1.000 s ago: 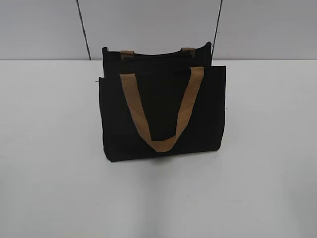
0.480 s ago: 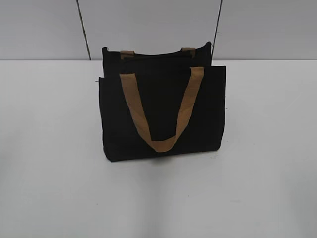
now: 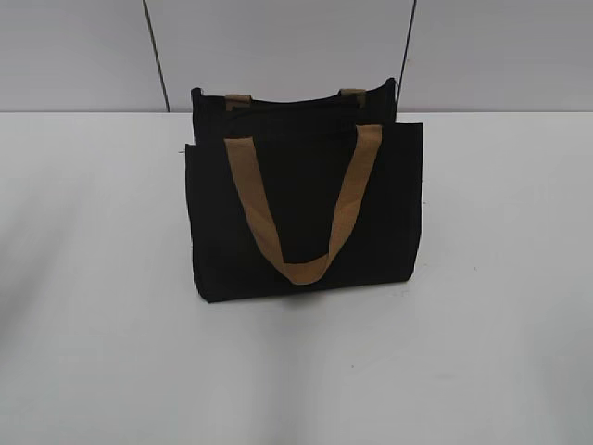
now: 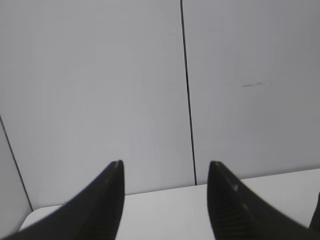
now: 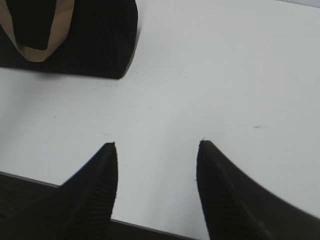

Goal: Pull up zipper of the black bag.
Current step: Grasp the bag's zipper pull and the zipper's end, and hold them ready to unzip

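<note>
The black bag [image 3: 306, 209] stands upright on the white table, its tan front handle [image 3: 301, 209] hanging down over the front panel. The zipper [image 3: 296, 104] runs as a thin dark line along the top edge; its silver pull does not show. Neither gripper appears in the exterior view. My left gripper [image 4: 165, 165] is open and empty, pointing at the back wall; only the bag's dark edge shows at the right of its view. My right gripper [image 5: 157, 145] is open and empty above the table's front edge, with the bag's lower corner [image 5: 100, 40] far up and to the left.
The white table [image 3: 500, 278] stretches to both sides and in front of the bag. A grey panelled wall [image 3: 278, 46] with dark vertical seams stands behind it. The table's dark front edge [image 5: 30, 182] shows under my right gripper.
</note>
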You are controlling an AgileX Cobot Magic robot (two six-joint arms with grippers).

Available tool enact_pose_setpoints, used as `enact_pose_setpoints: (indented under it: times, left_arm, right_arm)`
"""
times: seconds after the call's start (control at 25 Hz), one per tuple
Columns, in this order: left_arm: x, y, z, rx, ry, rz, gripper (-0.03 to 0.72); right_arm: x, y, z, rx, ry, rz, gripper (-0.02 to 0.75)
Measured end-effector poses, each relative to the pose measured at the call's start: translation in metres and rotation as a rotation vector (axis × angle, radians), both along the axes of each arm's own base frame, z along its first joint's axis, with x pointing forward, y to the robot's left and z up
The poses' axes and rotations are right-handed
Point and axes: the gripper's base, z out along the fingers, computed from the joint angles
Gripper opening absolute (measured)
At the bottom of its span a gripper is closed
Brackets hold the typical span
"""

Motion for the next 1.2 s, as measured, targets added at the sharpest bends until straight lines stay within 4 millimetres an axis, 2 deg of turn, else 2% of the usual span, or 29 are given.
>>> enact_pose_setpoints:
  times: [0.12,0.32,0.36,0.52,0.6,0.8,0.92,1.04,1.2]
  left_arm:
    - [0.028,-0.003,-0.016,-0.002,0.031,-0.011,0.403]
    - [0.037,-0.013,-0.028,-0.018,0.047,-0.053,0.415]
    - [0.038,-0.013,-0.032,-0.019,0.063,-0.054,0.442]
    - [0.046,-0.014,-0.052,-0.018,0.13,-0.052,0.636]
    - [0.052,-0.015,-0.062,-0.029,0.149,-0.052,0.668]
    - [0.072,-0.028,-0.099,0.036,0.227,-0.149,0.639]
    - [0.082,-0.039,-0.118,0.074,0.191,-0.254,0.608]
    - [0.089,-0.047,-0.136,0.034,0.155,-0.334,0.59]
    - [0.093,-0.061,-0.162,-0.014,0.226,-0.481,0.584]
  right_arm:
    - [0.0,0.0,0.0,0.001,0.0,0.001,0.4]
    - [0.0,0.0,0.0,0.002,0.0,0.001,0.4]
    - [0.0,0.0,0.0,0.002,0.0,0.001,0.4]
    - [0.0,0.0,0.0,0.002,0.0,0.001,0.4]
    - [0.0,0.0,0.0,0.002,0.0,0.001,0.4]
    - [0.0,0.0,0.0,0.002,0.0,0.001,0.4]
    - [0.0,0.0,0.0,0.002,0.0,0.001,0.4]
    - [0.0,0.0,0.0,0.002,0.0,0.001,0.4]
    - [0.0,0.0,0.0,0.002,0.0,0.001,0.4]
